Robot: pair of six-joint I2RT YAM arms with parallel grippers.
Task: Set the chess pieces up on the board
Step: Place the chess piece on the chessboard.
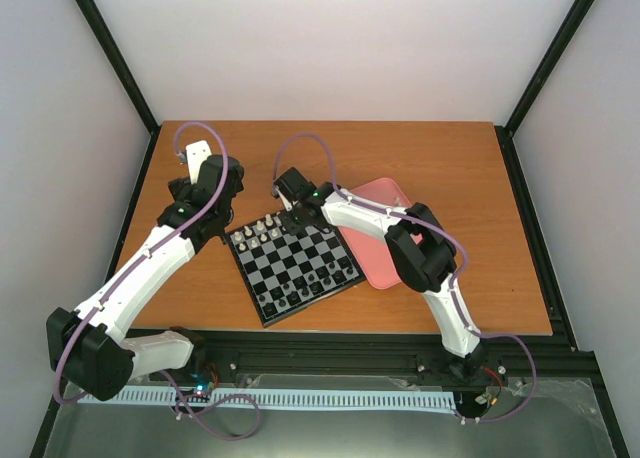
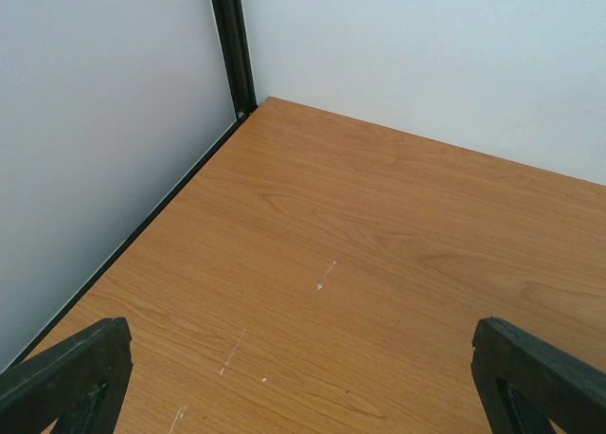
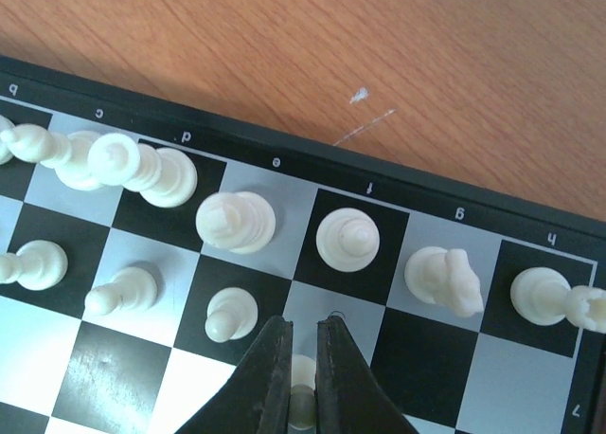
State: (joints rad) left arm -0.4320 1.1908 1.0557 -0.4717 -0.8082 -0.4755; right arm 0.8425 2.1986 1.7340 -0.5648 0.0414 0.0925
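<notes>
**Right fingers pinched on a pawn**

We see the right fingers (image 3: 263,387) drawn almost together on a cream pawn (image 3: 301,404) over the board (image 3: 417,192), in line with the pawn row. The other chess pieces (image 3: 235,221) stand along the lettered edge (a knight on g among them). The left fingers (image 2: 66,377) are spread wide and hold nothing, above bare bench (image 2: 379,263). The board lies mid-bench, just beside a pink tray (image 1: 380,190).

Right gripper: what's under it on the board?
A white pawn sits pinched in the shut right gripper, over the board. The gripper covers the pawn's base and the square below it, so its exact square can't be told.
</notes>
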